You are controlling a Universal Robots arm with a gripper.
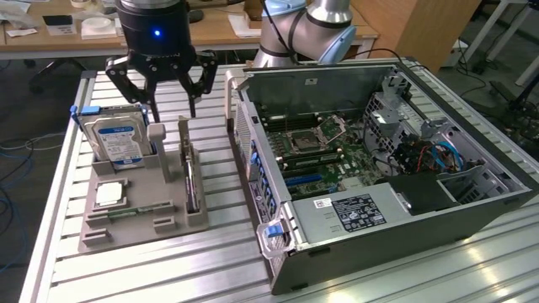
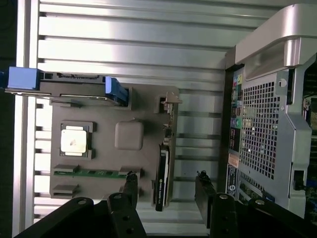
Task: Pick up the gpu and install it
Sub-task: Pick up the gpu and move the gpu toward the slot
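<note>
The gpu (image 1: pixel 192 183), a thin dark circuit card, stands on edge in a slot of the grey plastic holder tray (image 1: pixel 130 235), on the side nearest the open dark-grey computer case (image 1: pixel 379 246). The black gripper (image 1: pixel 173 113) hangs above the tray's card side, jaws wide apart and holding nothing. In the wrist view the card lies between its fingers (image 2: pixel 131 191), lower down. The tray rests on a ribbed aluminium table (image 1: pixel 168 271), with a wooden desk (image 1: pixel 211 35) behind. The card's long axis runs parallel to the case's perforated rear panel.

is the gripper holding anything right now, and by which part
Nothing is held. The gripper hangs with its fingers open above the tray, and the gpu stands in its slot there, untouched.
</note>
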